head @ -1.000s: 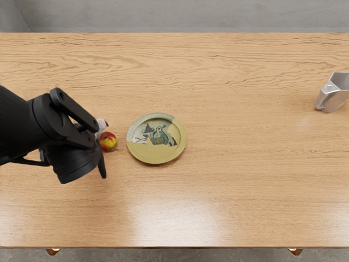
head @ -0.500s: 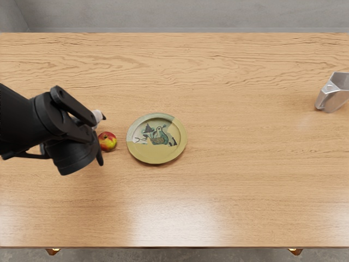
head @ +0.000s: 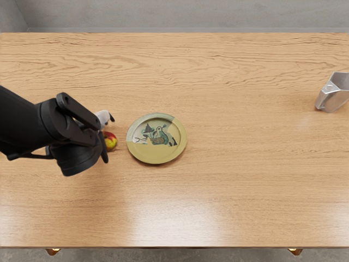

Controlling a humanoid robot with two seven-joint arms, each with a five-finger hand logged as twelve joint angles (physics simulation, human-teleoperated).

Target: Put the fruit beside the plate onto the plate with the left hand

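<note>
A small red and yellow apple (head: 111,141) lies on the table just left of a round olive-rimmed plate (head: 134,148) with a bird picture. My left hand (head: 106,137) comes in from the left on a black arm and covers the apple's left side. One pale fingertip (head: 104,116) sticks out behind the fruit and a dark finger (head: 103,156) hangs in front of it. The fingers are spread on either side of the apple and I see no grasp. The apple rests on the wood, a small gap away from the plate's rim.
A silver metal pitcher stands at the table's far right edge. The wooden table (head: 229,191) stretches wide around the plate, its front edge near the bottom of the view.
My left hand has slid right and slightly back, so it now covers the apple's left half. The apple and the plate have not moved.
</note>
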